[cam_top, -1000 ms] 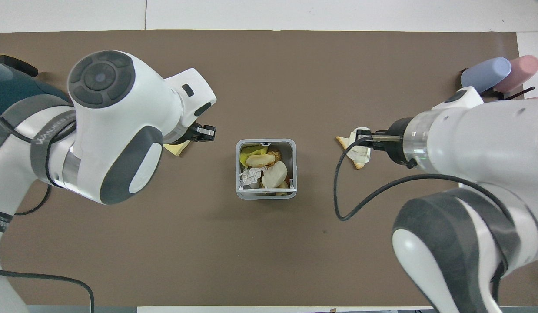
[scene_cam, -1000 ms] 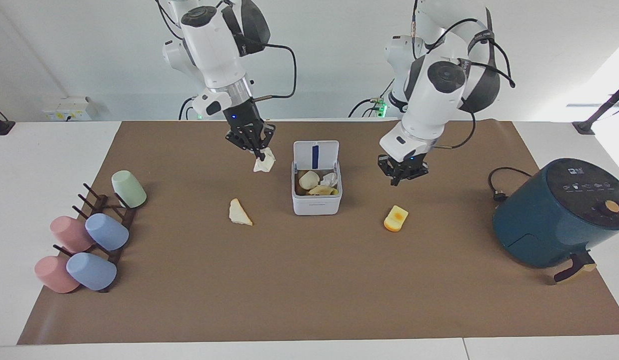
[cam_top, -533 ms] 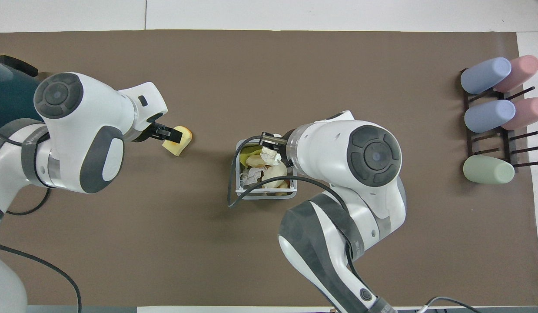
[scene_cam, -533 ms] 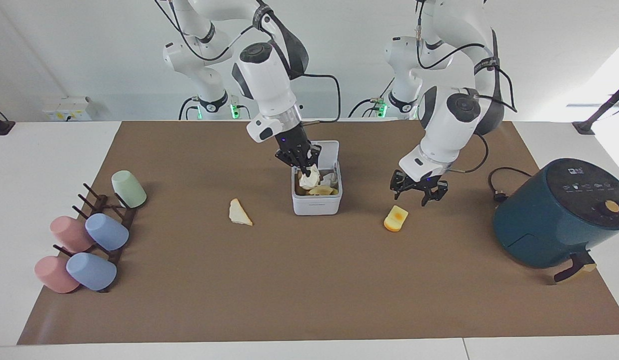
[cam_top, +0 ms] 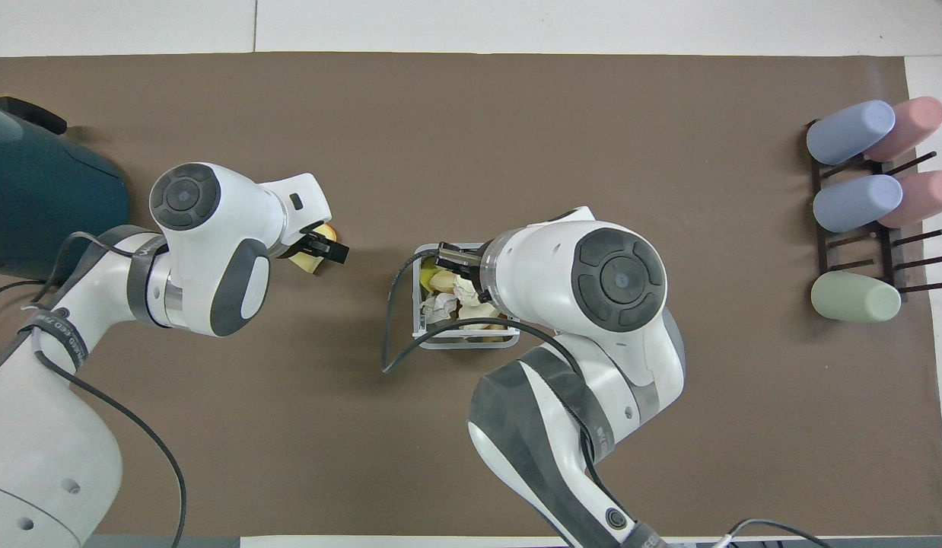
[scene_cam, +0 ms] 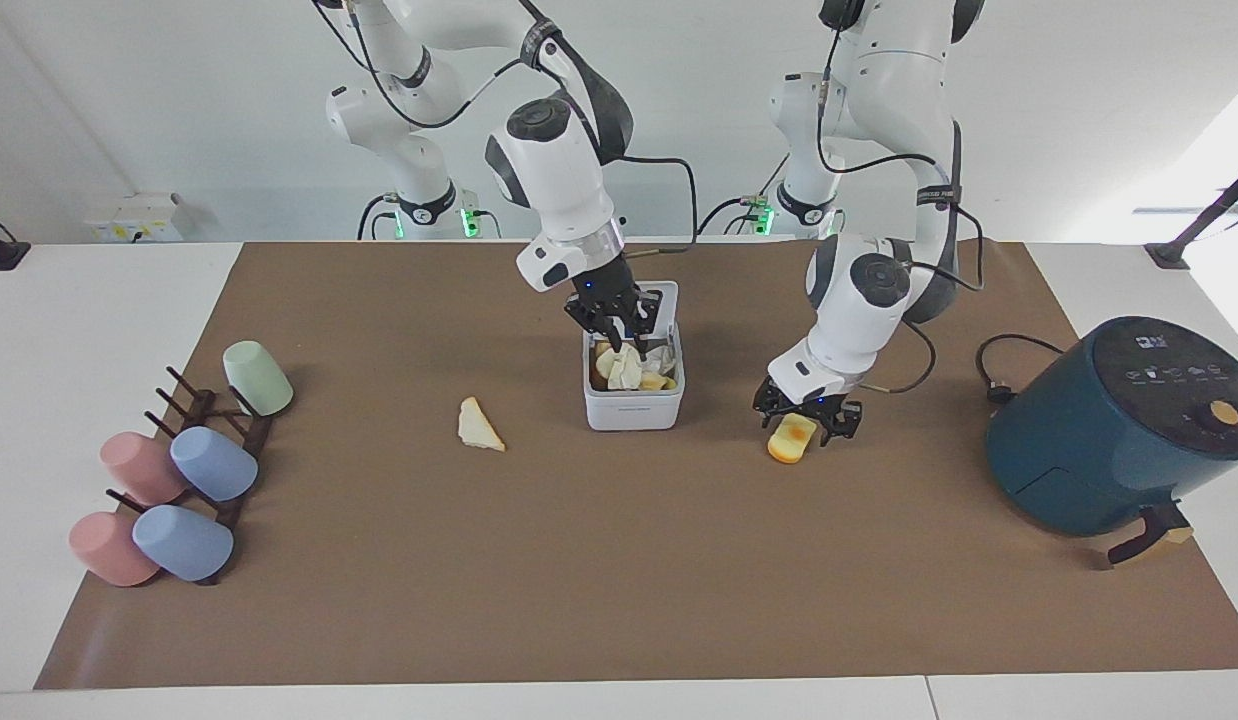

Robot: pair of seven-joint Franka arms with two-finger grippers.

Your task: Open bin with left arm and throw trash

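The white bin (scene_cam: 634,412) (cam_top: 465,342) stands mid-mat, lid raised, holding several scraps. My right gripper (scene_cam: 619,335) (cam_top: 450,266) hangs just over its opening, fingers parted, and the crumpled white paper wad (scene_cam: 629,368) (cam_top: 465,288) lies in the bin right beneath them. My left gripper (scene_cam: 805,420) (cam_top: 330,251) is open and low on the mat, a finger on each side of the yellow block (scene_cam: 791,440) (cam_top: 310,261) with the orange spot. The pale cream slice (scene_cam: 479,427) lies on the mat toward the right arm's end of the bin; the right arm hides it in the overhead view.
A dark teal air fryer (scene_cam: 1119,430) (cam_top: 37,205) with its cable stands at the left arm's end of the mat. A rack of pastel cups (scene_cam: 179,470) (cam_top: 859,205) sits at the right arm's end.
The right gripper carried the paper wad from beside the bin to over it and parted its fingers; the wad now lies inside. The left gripper opened and came down around the yellow block.
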